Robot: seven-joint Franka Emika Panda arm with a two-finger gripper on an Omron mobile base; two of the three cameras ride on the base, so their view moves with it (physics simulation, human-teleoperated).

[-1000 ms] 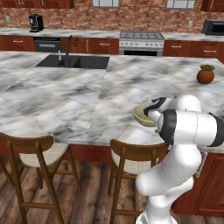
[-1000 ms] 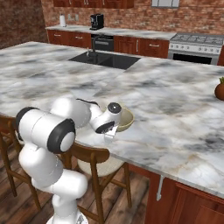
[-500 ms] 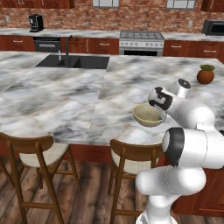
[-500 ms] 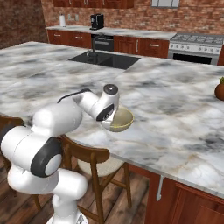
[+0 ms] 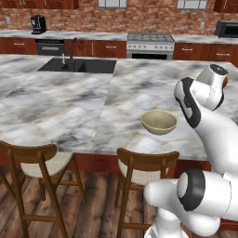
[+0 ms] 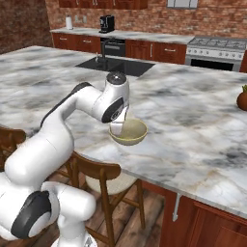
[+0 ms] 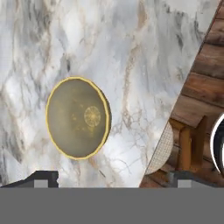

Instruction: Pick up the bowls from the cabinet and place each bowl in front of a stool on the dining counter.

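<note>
The bowl (image 5: 159,122) was a wide tan-beige thing with a yellowish rim, sitting upright and empty on the marble worktop (image 5: 69,107), near its front edge and right above a stool (image 5: 145,168). From the hand view it looked like a plain round disc with a faint pale spot in the middle (image 7: 78,117). The jaws were spread wide with nothing in them, up off the bowl; their tips barely poked in at the bottom of the hand view. In the right base view the arm's hand covered part of the bowl's far-left rim. A second stool (image 5: 32,160) stood further left, and a black sink (image 5: 78,65) was set into the far side of the worktop.
</note>
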